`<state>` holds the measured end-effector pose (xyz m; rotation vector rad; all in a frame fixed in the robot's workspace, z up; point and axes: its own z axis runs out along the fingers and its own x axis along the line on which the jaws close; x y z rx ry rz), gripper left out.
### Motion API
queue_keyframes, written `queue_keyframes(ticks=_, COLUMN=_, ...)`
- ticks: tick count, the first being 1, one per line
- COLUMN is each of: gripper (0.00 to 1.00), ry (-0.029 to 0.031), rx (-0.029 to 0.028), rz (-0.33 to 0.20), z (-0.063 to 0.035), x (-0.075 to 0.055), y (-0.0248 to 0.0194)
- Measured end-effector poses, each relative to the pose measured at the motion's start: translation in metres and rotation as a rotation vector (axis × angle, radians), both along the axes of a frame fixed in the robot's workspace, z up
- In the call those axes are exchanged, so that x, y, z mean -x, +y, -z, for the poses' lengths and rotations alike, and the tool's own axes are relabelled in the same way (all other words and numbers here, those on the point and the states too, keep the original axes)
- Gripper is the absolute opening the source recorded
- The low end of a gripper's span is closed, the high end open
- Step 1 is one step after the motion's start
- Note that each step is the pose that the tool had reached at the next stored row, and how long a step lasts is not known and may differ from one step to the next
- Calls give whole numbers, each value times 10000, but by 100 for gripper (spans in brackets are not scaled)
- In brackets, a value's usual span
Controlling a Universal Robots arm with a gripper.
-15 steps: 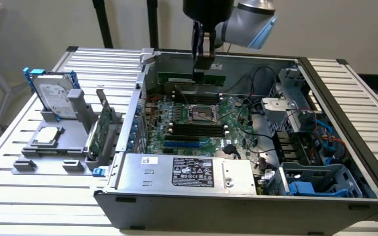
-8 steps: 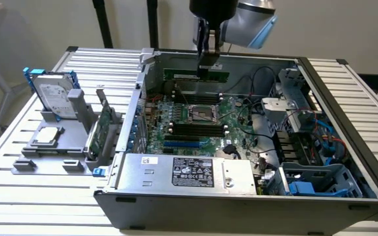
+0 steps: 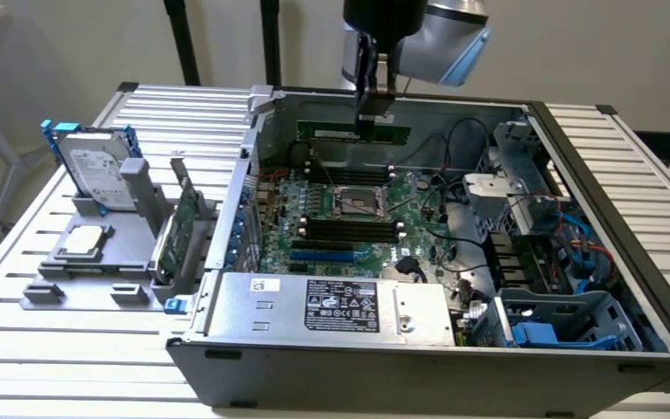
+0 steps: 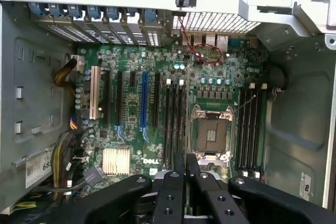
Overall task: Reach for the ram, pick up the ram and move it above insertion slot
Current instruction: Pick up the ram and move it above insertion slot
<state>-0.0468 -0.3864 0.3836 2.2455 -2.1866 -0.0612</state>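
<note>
The arm [image 3: 446, 35] reaches straight down, its pincer [image 3: 372, 118] clamped narrow.

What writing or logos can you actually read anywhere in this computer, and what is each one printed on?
"DELL": white letters on the green motherboard, near the silver heatsink.
"68": partial number on a white sticker on the case wall; the rest is cut off.
Black label on the power supply: print too small to read.
White sticker beside it: unreadable.
Hard drive label: unreadable.
White sticker on the case's other wall: unreadable.

exterior view looks down obliquely; wrist view straight down; both share motherboard [image 3: 352, 218].
</note>
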Motion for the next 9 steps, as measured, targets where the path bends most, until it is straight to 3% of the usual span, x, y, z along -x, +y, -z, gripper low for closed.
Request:
queue_keyframes(ticks=6, gripper=13, ry=-32, rx=0, rz=11, z=35, x=-35, y=62)
queue_keyframes(ticks=9, gripper=13, ry=-59, rx=0, rz=10, z=44, x=-36, y=65)
